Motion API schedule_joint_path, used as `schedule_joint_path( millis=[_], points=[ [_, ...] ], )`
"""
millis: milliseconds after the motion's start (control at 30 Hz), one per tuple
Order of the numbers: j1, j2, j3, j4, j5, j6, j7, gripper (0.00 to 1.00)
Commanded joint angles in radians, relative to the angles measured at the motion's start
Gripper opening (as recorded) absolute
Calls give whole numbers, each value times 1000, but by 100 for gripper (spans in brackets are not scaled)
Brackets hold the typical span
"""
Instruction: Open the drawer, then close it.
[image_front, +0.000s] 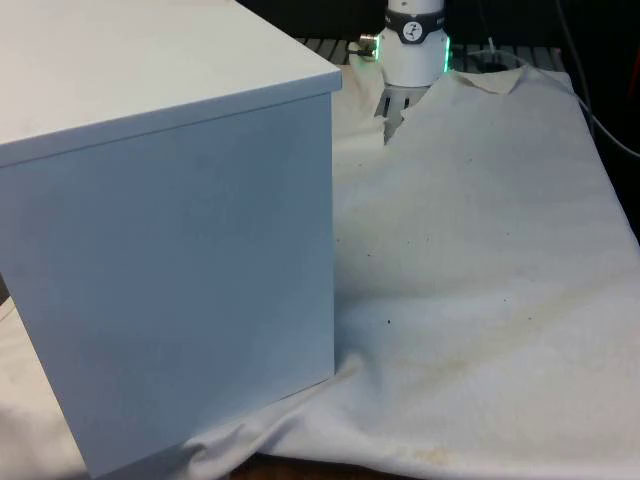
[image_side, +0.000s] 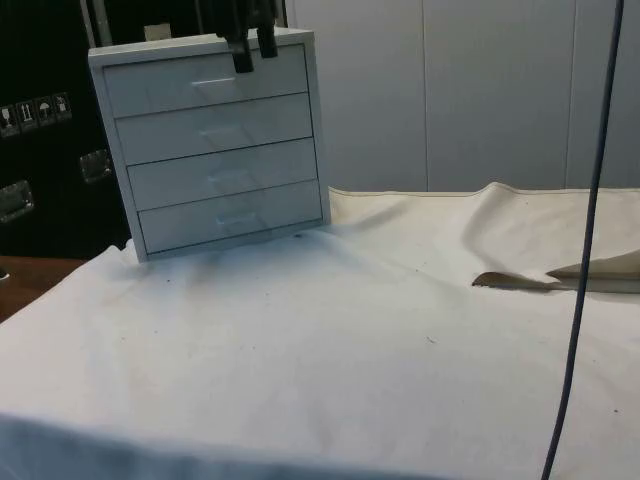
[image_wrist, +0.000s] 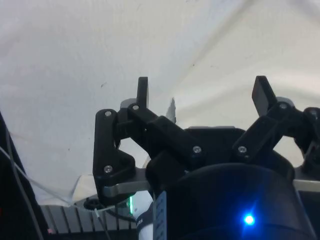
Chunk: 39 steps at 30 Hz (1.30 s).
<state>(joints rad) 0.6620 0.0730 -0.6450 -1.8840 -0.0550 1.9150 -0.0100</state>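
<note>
A white chest of drawers (image_side: 215, 140) stands on the cloth, four drawers stacked, all of them shut. The top drawer (image_side: 170, 88) has a pale handle (image_side: 213, 83) at its middle. My gripper (image_side: 254, 52) hangs at the chest's upper front edge, its two black fingers (image_side: 241, 58) reaching down just over the top drawer's face, to the right of the handle. In the wrist view the gripper (image_wrist: 201, 87) is open, with nothing between the fingers and white cloth beyond them. In the front view the chest (image_front: 170, 250) turns a plain side and its flat top to the camera.
The white cloth (image_side: 330, 340) spreads wide in front of the chest, with a raised fold (image_side: 560, 280) at the side view's right. A dark cable (image_side: 590, 250) hangs down there. Dark cabinets (image_side: 40, 150) stand behind the chest.
</note>
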Motion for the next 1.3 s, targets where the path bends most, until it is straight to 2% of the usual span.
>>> schedule_joint_path(
  millis=[0, 267, 333, 367, 633, 667, 700, 967, 1100, 1267],
  points=[
    [0, 4, 1, 1, 0, 5, -1, 100],
    [3, -7, 6, -12, -23, 25, -33, 100],
    [0, 1, 5, -3, -13, 11, -41, 100],
    [2, -8, 5, -12, -24, 26, -45, 100],
    [2, -6, 5, -11, -30, 19, -112, 100],
    [-1, 1, 4, -4, -17, 12, -109, 100],
    [2, -6, 5, -11, -33, 18, -118, 100],
    [0, 3, 5, -11, -39, 20, -175, 100],
    [-5, 30, 0, -4, -35, 26, -213, 100],
    [-5, 56, -7, 3, -32, 40, -241, 100]
  ],
)
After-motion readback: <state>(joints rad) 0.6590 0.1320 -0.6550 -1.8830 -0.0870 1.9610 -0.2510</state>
